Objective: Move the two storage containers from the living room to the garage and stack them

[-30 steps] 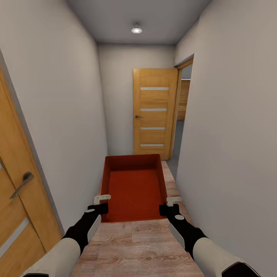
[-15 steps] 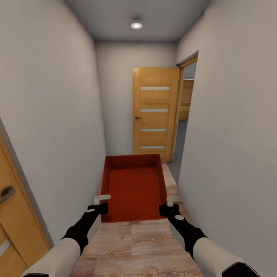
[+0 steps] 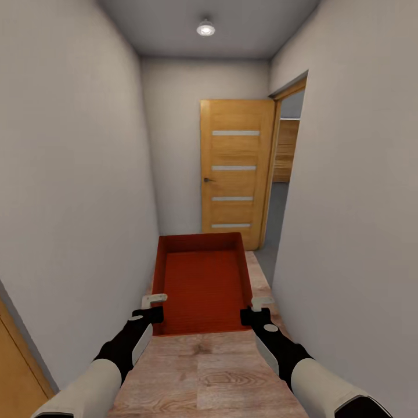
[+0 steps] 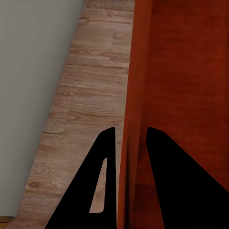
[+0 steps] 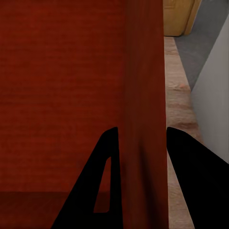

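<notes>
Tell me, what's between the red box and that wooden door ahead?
In the head view, bare wood-plank floor lies between the container and the open door.

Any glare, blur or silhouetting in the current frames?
Head view: evenly lit by the ceiling light, sharp, no glare; walls splay like a wide-angle lens. Left wrist view: left gripper fingers render as flat black silhouettes astride the container wall. Right wrist view: right gripper likewise black, no detail; the red wall looks soft up close.

Both arms reach forward at the frame's bottom; the left gripper (image 3: 154, 300) and right gripper (image 3: 262, 301) each pinch a container wall (image 4: 132, 119).
</notes>
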Robot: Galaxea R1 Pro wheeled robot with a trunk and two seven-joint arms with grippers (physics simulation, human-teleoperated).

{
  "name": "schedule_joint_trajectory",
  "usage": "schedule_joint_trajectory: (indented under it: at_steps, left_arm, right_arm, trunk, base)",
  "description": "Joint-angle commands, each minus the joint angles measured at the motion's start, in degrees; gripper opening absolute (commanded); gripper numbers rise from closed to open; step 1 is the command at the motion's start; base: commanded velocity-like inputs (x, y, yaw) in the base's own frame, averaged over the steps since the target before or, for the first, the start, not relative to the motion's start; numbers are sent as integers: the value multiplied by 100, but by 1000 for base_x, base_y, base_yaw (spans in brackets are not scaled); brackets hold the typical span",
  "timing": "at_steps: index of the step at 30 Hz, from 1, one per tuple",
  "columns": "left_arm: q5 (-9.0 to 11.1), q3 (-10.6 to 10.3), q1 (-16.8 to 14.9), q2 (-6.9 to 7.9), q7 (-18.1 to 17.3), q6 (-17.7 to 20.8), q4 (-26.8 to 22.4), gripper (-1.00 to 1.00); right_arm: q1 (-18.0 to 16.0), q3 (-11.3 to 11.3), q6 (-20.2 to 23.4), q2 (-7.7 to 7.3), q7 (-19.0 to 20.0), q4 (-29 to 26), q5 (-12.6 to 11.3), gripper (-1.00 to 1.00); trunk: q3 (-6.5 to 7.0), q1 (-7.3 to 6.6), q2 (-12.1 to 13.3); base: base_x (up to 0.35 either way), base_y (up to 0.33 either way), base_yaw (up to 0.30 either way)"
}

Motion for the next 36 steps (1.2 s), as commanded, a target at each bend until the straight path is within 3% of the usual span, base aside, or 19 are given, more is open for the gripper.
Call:
schedule_joint_trajectory:
  at_steps: [1,36]
  left_arm:
    - [-80,117,-4,19,55,41,-31,-100]
    - [-80,116,-4,37,54,41,-31,-100]
  right_arm:
    - [-3,15,-31,-15,-40,243,-79,-100]
    - [-3,15,-31,-15,-40,243,-79,-100]
  trunk:
    - [-1,5,-4]
    - [-1,5,-4]
  base:
    - [322,0,0]
    - [322,0,0]
